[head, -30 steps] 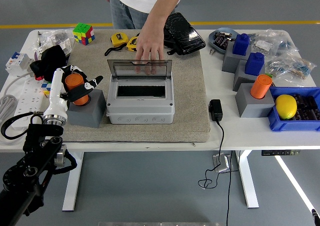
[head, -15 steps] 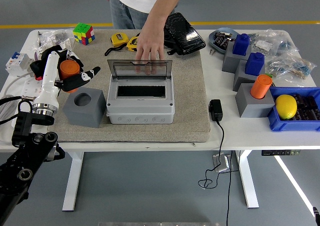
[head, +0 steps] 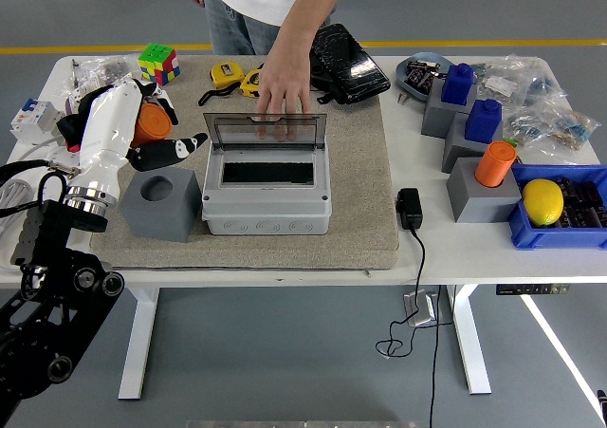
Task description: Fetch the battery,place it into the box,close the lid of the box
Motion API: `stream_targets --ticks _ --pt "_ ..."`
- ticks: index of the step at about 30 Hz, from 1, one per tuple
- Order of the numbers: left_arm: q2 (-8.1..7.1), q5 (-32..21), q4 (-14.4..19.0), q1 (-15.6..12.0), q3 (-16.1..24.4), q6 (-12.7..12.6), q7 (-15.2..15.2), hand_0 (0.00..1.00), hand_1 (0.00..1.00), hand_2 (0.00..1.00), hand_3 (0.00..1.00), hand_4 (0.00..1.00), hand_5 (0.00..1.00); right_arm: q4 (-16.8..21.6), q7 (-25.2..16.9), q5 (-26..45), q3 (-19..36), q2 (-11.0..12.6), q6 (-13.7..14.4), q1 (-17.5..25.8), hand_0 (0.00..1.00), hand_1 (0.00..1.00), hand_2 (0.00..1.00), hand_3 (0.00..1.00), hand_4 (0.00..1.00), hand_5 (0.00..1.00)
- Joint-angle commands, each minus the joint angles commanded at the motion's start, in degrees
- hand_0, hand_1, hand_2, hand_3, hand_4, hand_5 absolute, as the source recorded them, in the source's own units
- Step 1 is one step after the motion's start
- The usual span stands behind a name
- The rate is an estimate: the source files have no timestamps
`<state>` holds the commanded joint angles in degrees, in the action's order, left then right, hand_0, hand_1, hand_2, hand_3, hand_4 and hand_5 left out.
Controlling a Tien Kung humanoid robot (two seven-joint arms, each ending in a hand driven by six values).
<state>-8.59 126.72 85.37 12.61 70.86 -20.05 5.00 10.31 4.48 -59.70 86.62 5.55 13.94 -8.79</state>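
Grey smooth floor [head: 285, 352] with a yellow painted line [head: 474, 43].
White rectangular table [head: 493, 257] on white metal legs [head: 471, 338], evenly lit.

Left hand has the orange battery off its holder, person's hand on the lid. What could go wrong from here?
1. The person's hand rests on the clear hinged lid of the grey plastic box; the left hand swinging over may hit it.
2. The orange cylindrical battery sits partly hidden in the fingers, so the grip could be shallow and it may slip.
3. The box's dark slot looks narrow; a tilted battery could catch the rim.
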Motion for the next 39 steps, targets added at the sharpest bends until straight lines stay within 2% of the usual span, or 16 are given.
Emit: stream_targets --ticks 2,8,13,15,24,30,39 --pt "-0.23 3.28 0.21 0.13 -1.44 0.22 0.79 0.112 0.131 0.150 0.141 0.797 0.139 0.00 -0.02 -0.15 0.21 -0.03 0.03 -0.14 0.826 0.808 0.769 0.788 0.998 0.998" --pt "-0.78 3.28 0.74 1.10 -6.48 0.00 2.43 0.114 0.132 0.149 0.140 0.792 0.135 0.00 0.19 -0.85 0.81 0.32 0.04 -0.51 0.826 0.808 0.769 0.788 0.998 0.998" --pt "0.28 3.28 -0.46 2.63 -9.48 -0.50 2.88 0.115 0.131 0.149 0.140 0.787 0.130 0.00 0.32 -1.08 0.65 0.59 0.07 -0.81 0.826 0.808 0.769 0.787 0.998 0.998" --pt "1.01 3.28 -1.81 3.80 -10.38 -0.81 3.13 0.115 0.131 0.149 0.140 0.787 0.130 0.00 0.43 -1.41 0.81 0.62 0.10 -0.92 0.826 0.808 0.769 0.787 0.998 0.998" --pt "1.86 3.28 -7.05 7.11 -15.55 -2.80 3.11 0.113 0.128 0.148 0.139 0.777 0.122 0.00 0.50 -1.40 0.30 0.66 0.26 -1.13 0.825 0.808 0.769 0.787 0.998 0.998" --pt "2.98 3.28 -12.91 8.80 -18.70 -9.31 0.80 0.106 0.124 0.143 0.136 0.773 0.122 0.00 0.61 -1.79 0.68 0.65 0.45 -1.18 0.824 0.808 0.768 0.788 0.998 0.998" --pt "4.32 3.28 -19.71 11.56 -22.61 -11.54 -0.26 0.106 0.124 0.143 0.136 0.774 0.123 0.00 0.75 -1.95 0.50 0.56 0.69 -1.09 0.823 0.808 0.768 0.787 0.998 0.998"
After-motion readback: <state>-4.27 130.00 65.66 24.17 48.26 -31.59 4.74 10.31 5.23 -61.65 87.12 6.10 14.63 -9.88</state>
